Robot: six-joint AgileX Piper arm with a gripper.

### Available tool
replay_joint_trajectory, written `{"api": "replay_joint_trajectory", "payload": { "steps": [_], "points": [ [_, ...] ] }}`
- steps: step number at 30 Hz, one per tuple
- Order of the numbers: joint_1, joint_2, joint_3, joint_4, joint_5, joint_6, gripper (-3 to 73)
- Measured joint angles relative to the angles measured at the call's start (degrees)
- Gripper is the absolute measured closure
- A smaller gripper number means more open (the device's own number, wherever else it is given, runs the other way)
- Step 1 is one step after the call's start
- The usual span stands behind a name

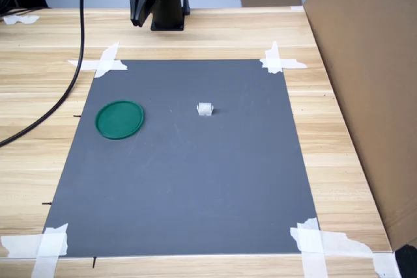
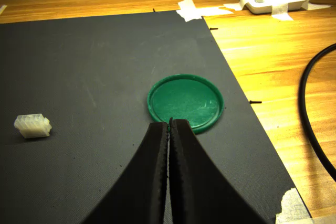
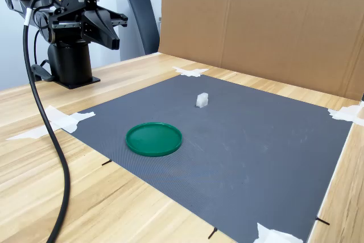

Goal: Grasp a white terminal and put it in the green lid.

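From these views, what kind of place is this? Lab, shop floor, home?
Most likely a lab or test bench. A dark mat is taped at its corners to a wooden table, a cardboard screen walls off one side, and the only props are a green lid and a white terminal.

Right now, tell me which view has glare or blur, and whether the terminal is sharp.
Wrist view: warm cast, glare on the wood, a faint sheen on the green lid, gripper fingers close and soft, white terminal fairly sharp. First exterior view: even light, terminal small, its detail lost. Second exterior view: bright, soft shadows, terminal tiny.
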Motion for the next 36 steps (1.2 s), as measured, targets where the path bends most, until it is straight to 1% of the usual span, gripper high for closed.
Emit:
{"api": "replay_joint_trajectory", "payload": {
  "steps": [8,12,14,16,19,22,25,32,36],
  "points": [
    [0.0,1.3,0.0,0.1,-0.2,-0.3,72.3],
    [0.0,4.0,-1.0,1.4,0.0,-0.4,72.3],
    [0.1,8.5,-4.2,2.4,-0.1,-0.7,72.3],
    [0.1,11.5,-5.5,2.7,-0.1,-1.8,72.3],
    [0.4,16.2,-8.3,4.0,-0.1,-4.3,72.3],
    [3.0,18.6,-10.1,4.6,-0.1,-6.4,72.3],
    [8.5,21.8,-12.9,4.9,-0.3,-9.4,72.3],
    [11.4,31.7,-16.9,5.0,-0.5,-15.9,72.3],
    [16.1,36.4,-20.2,5.0,-0.6,-16.3,72.3]
  ]
}}
